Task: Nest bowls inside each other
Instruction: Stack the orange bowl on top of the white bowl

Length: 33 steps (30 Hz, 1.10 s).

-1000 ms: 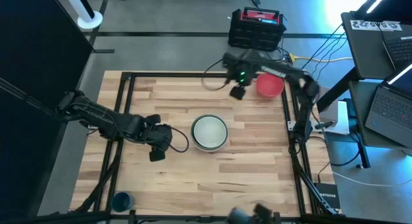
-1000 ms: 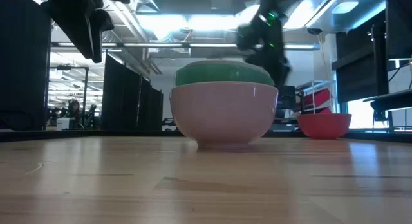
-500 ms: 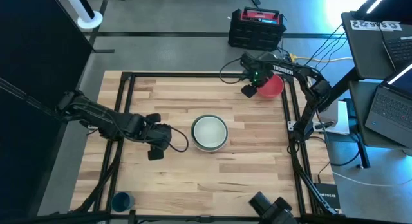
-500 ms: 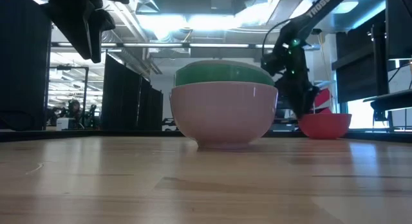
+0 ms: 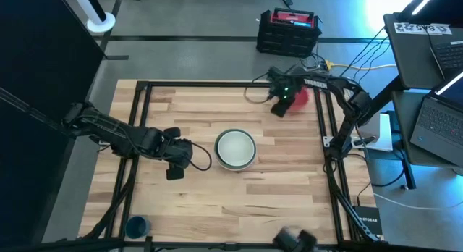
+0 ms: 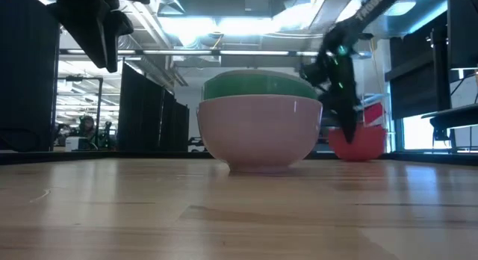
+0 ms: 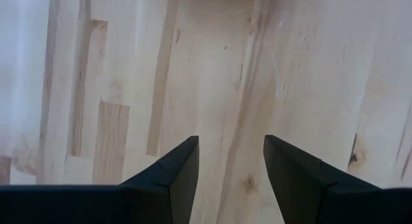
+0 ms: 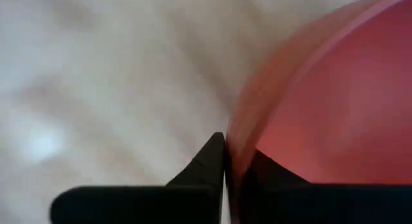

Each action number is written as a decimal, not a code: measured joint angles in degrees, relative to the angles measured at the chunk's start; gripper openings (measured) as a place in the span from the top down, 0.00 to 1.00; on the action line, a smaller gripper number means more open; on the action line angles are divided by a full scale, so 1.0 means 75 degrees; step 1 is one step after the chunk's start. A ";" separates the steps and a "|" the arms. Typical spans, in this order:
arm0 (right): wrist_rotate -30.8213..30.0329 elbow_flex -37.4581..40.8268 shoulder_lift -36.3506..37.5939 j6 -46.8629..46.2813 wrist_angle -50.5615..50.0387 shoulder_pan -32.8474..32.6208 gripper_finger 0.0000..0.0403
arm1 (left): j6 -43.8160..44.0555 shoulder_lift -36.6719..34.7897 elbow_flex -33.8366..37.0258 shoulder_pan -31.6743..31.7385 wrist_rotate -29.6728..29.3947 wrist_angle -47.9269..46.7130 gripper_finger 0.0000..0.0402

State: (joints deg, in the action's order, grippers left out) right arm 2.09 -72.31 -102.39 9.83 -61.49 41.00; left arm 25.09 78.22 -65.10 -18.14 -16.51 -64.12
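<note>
A pale bowl (image 5: pixel 236 148) stands at the table's centre with a green bowl (image 6: pixel 258 86) nested in it. A red bowl (image 5: pixel 300 97) is at the far right of the table, and my right gripper (image 5: pixel 283 107) is shut on it, pointing down. My left gripper (image 5: pixel 173 172) hangs open above bare wood to the left of the stack, with nothing between its fingers (image 7: pixel 230 153). My right gripper pinches the red bowl's rim (image 8: pixel 235 143) on the side toward the stack, one finger outside the wall and one inside. The fingers come from above, pointing down. In the low view the bowl's underside (image 6: pixel 357 157) shows at table level; whether it is lifted I cannot tell.
A blue cup (image 5: pixel 136 226) stands at the near left corner. Black frame rails (image 5: pixel 142 122) run along the table's sides. A black and red box (image 5: pixel 288 31) sits beyond the far edge, and laptops (image 5: pixel 441 118) are off to the right. Bare wood lies between stack and red bowl.
My right gripper has come down and gone toward the table's right edge to the red bowl, then shut on its rim. The red bowl has shifted a little toward the stack.
</note>
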 joint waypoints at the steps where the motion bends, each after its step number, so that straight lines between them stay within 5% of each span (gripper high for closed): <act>1: 0.0153 -0.0190 0.0110 0.0098 -0.0156 -0.0346 1.00 | 0.0005 0.0000 0.0000 0.0016 -0.0001 0.0003 0.61; 8: 0.0092 -0.1698 0.0436 0.0372 -0.1272 -0.3336 1.00 | 0.0545 0.0000 0.0000 0.0070 0.0002 -0.0037 0.61; 21: 0.0174 -0.4357 -0.0677 -0.0119 -0.1480 -0.6417 1.00 | 0.1279 -0.0041 0.0000 0.0082 0.0005 -0.0119 0.61; 27: 0.0123 -0.5865 -0.1908 -0.0652 -0.2169 -0.6675 1.00 | 0.1033 -0.0044 0.0000 0.0079 0.0008 -0.0540 0.61; 33: 0.0131 -0.5943 -0.2227 -0.0872 -0.2157 -0.6623 1.00 | 0.0769 -0.0066 0.0000 0.0079 0.0011 -0.0755 0.61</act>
State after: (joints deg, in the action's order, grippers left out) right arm 3.07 -116.88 -119.09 3.29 -77.68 -8.67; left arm 30.86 77.72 -65.10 -17.54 -16.43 -69.79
